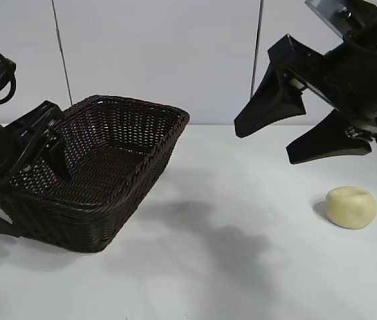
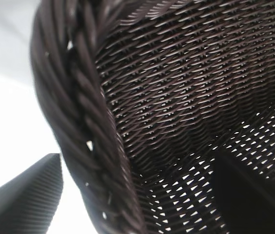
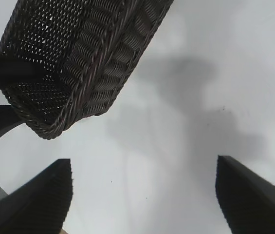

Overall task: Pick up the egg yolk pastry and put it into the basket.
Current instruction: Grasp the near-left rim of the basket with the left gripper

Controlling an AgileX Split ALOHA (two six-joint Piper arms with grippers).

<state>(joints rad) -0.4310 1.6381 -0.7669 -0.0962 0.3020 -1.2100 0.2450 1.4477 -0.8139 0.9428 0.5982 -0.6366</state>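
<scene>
Egg yolk pastry (image 1: 351, 207): lying on the white table (image 1: 241, 267) towards the exterior view's right edge, dented top up, touching nothing, well apart from the basket; not yet picked up.

Basket (image 1: 101, 167): resting on the table at the exterior view's left, mouth open and facing up, nothing visible inside apart from a gripper finger; sitting flat, near corner down.

Left gripper (image 1: 38, 157): reaching over the basket's left rim, one finger hanging inside the weave, the other outside the wall, so straddling the braided edge; jaws apart, and whether actually pinching the wall cannot be told; likely placed there to steady the basket while the pastry is being fetched.

Braided rim (image 2: 86, 146): filling the left wrist view between the two dark fingers, confirming the wall sitting within the open jaws.

Right gripper (image 1: 295, 133): hanging in the air above and a little to the left of the pastry, pointing down at a slant, fingers spread wide with nothing between them; right wrist view showing only bare table between the fingertips, pastry out of that view.

Likely next need: bringing the right gripper over the pastry and lowering it; soft-looking bun probably calling for a gentle squeeze.
</scene>
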